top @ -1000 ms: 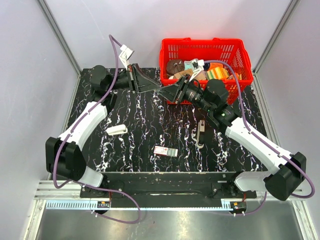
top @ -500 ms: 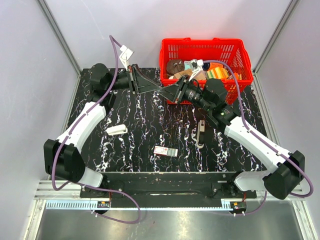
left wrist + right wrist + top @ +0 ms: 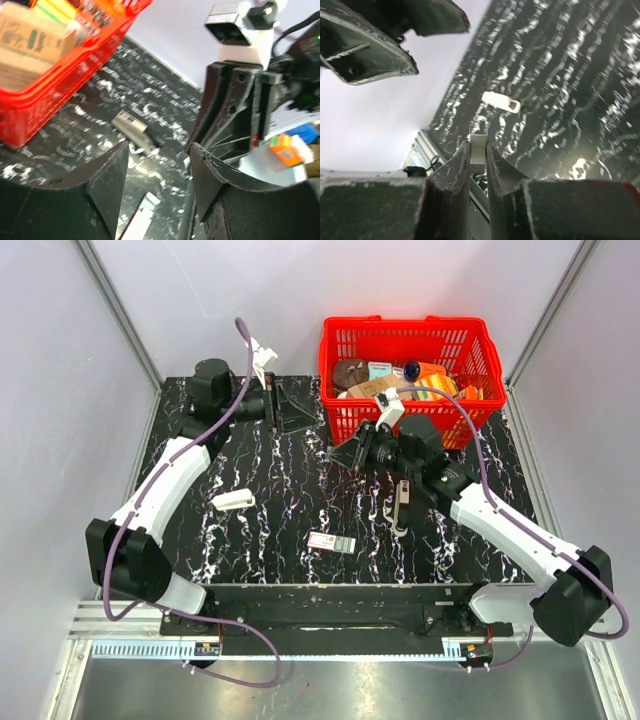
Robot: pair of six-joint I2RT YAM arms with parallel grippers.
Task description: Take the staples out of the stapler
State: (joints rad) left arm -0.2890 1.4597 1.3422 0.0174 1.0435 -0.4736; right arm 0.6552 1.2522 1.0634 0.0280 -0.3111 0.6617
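A white oblong plastic piece (image 3: 232, 500) lay on the black marbled bench (image 3: 280, 470), well left of the red plastic mesh basket (image 3: 400, 325) and nearer the arm bases. The left pincer (image 3: 159, 150) hung released and empty just left of the basket. The right pincer (image 3: 478, 144) was clenched on a small whitish strip (image 3: 478, 150) in front of the basket. The slim grey metal stapler (image 3: 401, 502) lay on the bench in front of the basket, apart from both pincers.
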